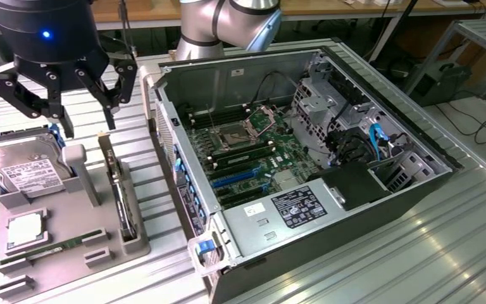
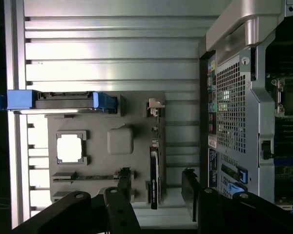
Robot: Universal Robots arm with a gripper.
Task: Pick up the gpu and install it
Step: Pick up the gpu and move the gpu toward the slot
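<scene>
The gpu (image 1: 122, 193) is a thin dark card standing on its edge in a slot of the grey holder tray (image 1: 91, 209), with its pale bracket end (image 1: 105, 142) toward the back. In the wrist view the gpu (image 2: 155, 175) runs between my two fingers (image 2: 124, 187). My gripper (image 1: 88, 128) hangs open above the card's bracket end, clear of it and holding nothing. The same gripper (image 2: 156, 171) has one finger on each side of the card's line.
On the holder tray (image 2: 107, 112) sit a hard drive (image 1: 23, 168) with blue rails, a square processor (image 1: 25, 228) and a green memory stick (image 1: 53, 247). The open computer case (image 1: 311, 158) lies at the exterior view's right, showing its motherboard and blue slots (image 1: 235, 178).
</scene>
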